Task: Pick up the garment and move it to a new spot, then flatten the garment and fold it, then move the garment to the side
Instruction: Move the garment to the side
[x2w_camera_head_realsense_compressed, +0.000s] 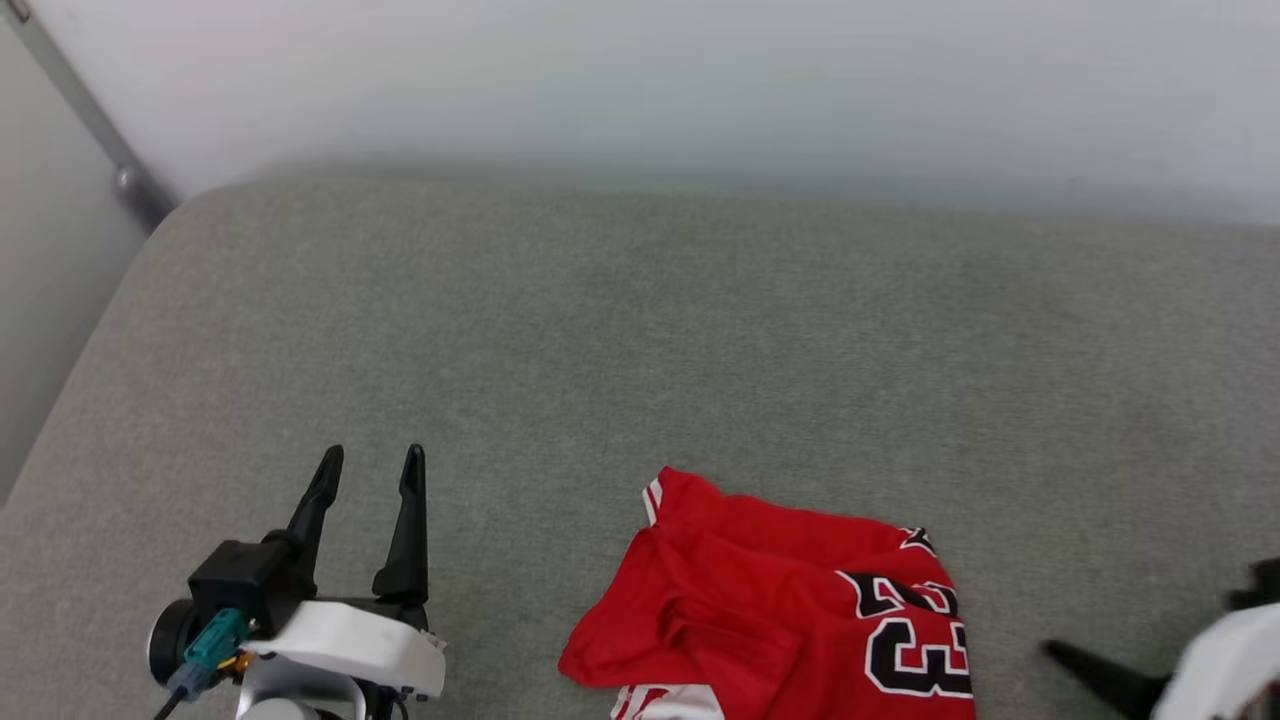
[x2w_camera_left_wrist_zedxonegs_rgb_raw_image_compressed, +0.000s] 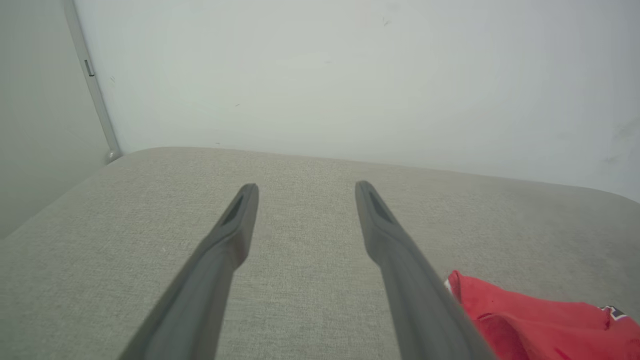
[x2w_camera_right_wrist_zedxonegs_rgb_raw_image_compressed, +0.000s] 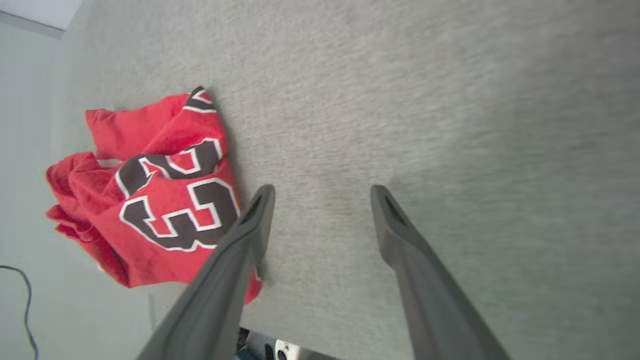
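The garment is a red jersey with black, white-outlined numbers, lying crumpled on the grey padded surface at its near edge. White striped trim shows at its bottom. My left gripper stands open to the garment's left, apart from it and holding nothing. The left wrist view has its fingers spread over bare fabric, with the garment at lower right. My right gripper is open and hovers just right of the garment, not touching it. One of its dark fingers shows at the head view's lower right.
A pale wall rises behind the surface. A grey metal rail runs down at the far left, beyond the surface's rounded left edge. A thin cable lies on the floor below the near edge. Bare fabric stretches behind and to both sides of the garment.
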